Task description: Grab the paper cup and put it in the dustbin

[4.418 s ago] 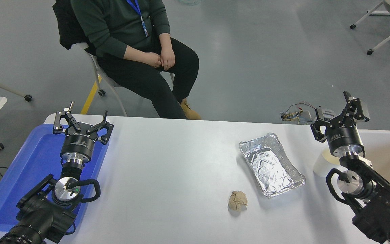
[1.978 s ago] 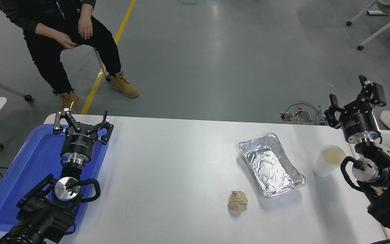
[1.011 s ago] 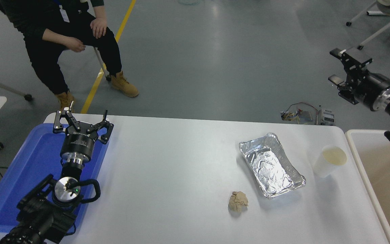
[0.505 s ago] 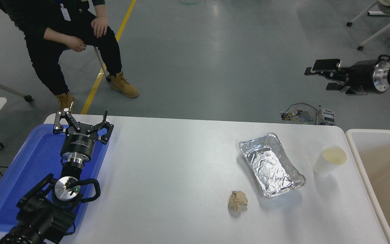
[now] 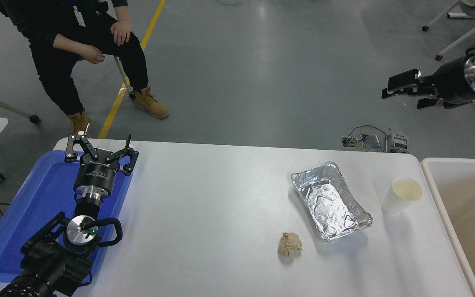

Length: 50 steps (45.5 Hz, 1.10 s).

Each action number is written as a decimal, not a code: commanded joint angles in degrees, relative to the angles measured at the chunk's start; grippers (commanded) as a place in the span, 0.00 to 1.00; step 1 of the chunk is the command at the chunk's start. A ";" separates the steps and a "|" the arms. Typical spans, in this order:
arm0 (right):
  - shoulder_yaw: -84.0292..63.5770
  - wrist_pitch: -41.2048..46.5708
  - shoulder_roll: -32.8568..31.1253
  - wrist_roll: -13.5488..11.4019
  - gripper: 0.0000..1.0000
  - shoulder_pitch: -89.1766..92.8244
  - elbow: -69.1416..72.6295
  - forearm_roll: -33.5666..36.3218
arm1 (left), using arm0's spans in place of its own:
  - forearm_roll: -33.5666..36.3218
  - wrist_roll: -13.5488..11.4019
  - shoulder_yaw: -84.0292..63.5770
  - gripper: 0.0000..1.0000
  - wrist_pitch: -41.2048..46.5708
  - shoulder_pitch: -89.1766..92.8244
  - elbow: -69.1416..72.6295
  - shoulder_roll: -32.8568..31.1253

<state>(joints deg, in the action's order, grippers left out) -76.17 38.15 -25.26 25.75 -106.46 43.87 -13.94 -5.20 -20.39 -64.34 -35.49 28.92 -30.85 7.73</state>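
The paper cup (image 5: pixel 402 197) stands upright on the white table near its right edge, white outside and cream inside. Just right of it is the dustbin (image 5: pixel 431 173), a big bin with a white rounded rim and beige inside, cut off by the picture's right edge. My right gripper (image 5: pixel 400 86) hangs high above the floor beyond the table's far right corner. It points left, open and holding nothing, well away from the cup. My left gripper (image 5: pixel 99 145) rests open over the blue tray (image 5: pixel 35 206) at the lower left.
A crinkled foil tray (image 5: pixel 330 200) lies left of the cup, with a crumpled tan paper ball (image 5: pixel 290 244) in front of it. A seated person (image 5: pixel 76 37) is at the top left, off the table. Loose wiring (image 5: pixel 369 139) lies on the floor behind the table.
My right arm has lifted away from beside the cup, swung up past the table's far right corner and turned to point left. The person has moved left. The cup stays put.
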 commanded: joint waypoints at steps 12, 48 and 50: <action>1.01 6.85 2.85 -17.92 1.00 -5.51 0.25 2.25 | 0.01 -0.01 0.00 1.00 -0.02 0.00 0.00 0.01; 4.01 6.85 4.78 -21.53 1.00 -3.41 7.20 -4.69 | -0.08 -0.01 0.00 1.00 -0.02 0.00 0.00 0.01; 4.10 6.85 4.87 -21.44 1.00 -3.23 7.20 -4.95 | -0.08 -0.01 0.00 1.00 -0.02 0.00 0.00 0.01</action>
<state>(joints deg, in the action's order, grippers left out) -72.48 44.96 -20.68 4.13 -110.47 49.31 -16.09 -5.24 -20.39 -64.34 -35.49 28.92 -30.85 7.73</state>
